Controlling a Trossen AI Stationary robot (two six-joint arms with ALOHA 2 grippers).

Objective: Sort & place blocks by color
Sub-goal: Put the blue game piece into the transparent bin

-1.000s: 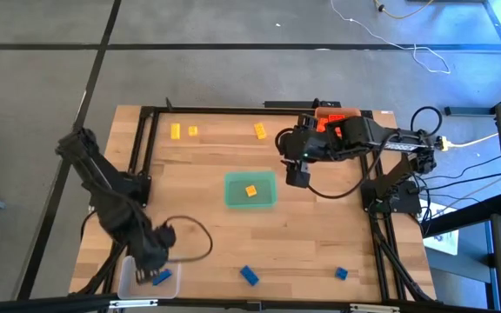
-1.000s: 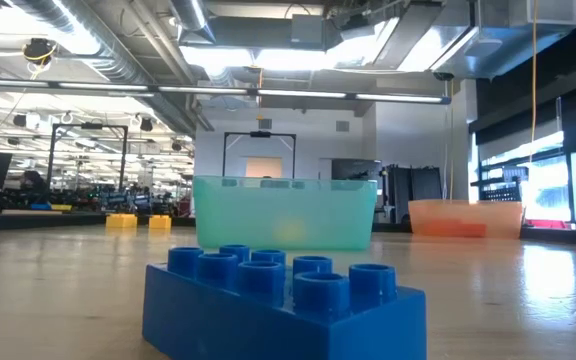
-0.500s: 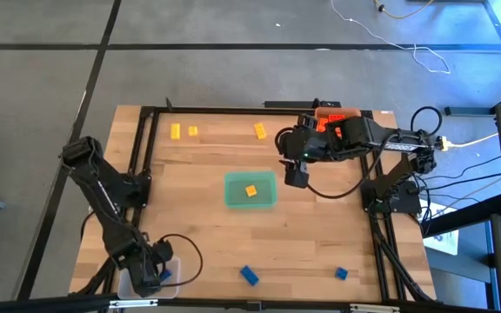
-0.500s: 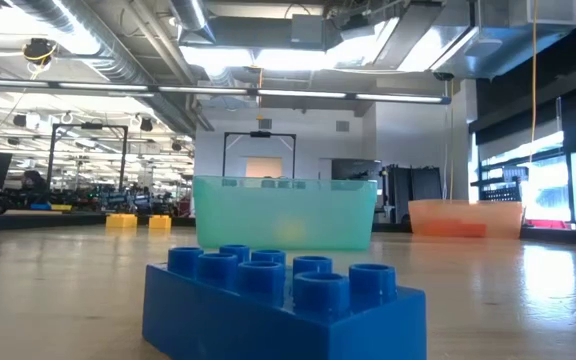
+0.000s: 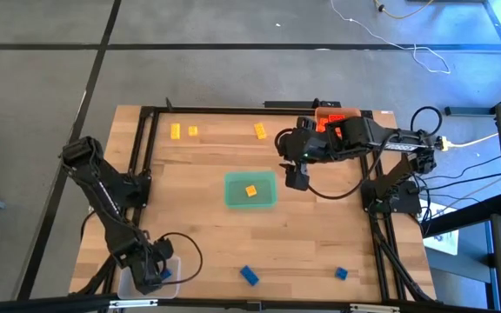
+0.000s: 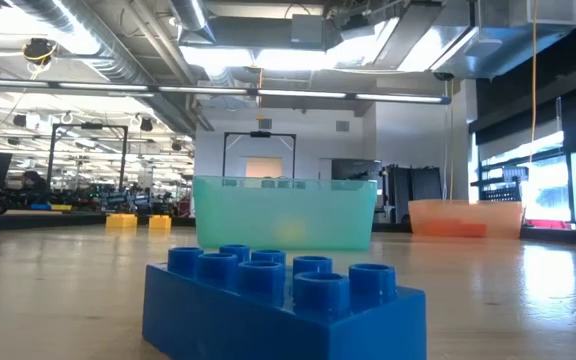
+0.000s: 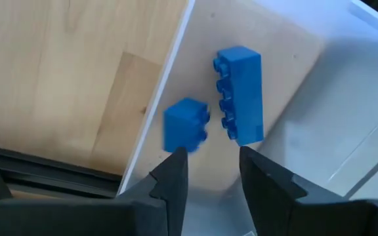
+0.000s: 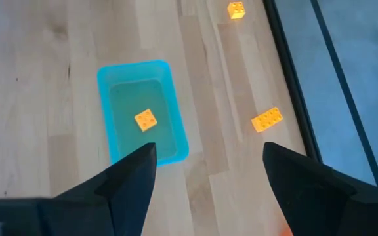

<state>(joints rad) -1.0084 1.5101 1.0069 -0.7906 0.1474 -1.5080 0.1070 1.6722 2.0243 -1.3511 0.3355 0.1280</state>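
- Surface: a light wooden desk inside a black frame, standing on grey floor; the low view shows a large hall with ceiling lights and ducts behind it.
- Green tray sits mid-desk and holds one yellow block. An orange tray stands at the far right corner, mostly under the right arm in the high view.
- Three more yellow blocks lie along the far edge. Two blue blocks lie loose near the front edge.
- Left gripper hangs over the clear tray at the front left corner, fingers released and empty. A small blue block and a long blue block lie in that tray, just ahead of the fingertips, side by side.
- Right gripper hovers beside the green tray, fingers spread wide, holding nothing.
- Only the left wrist view shows the clear tray's contents clearly; the high view hides most of them under the arm. The low view shows no gripper.
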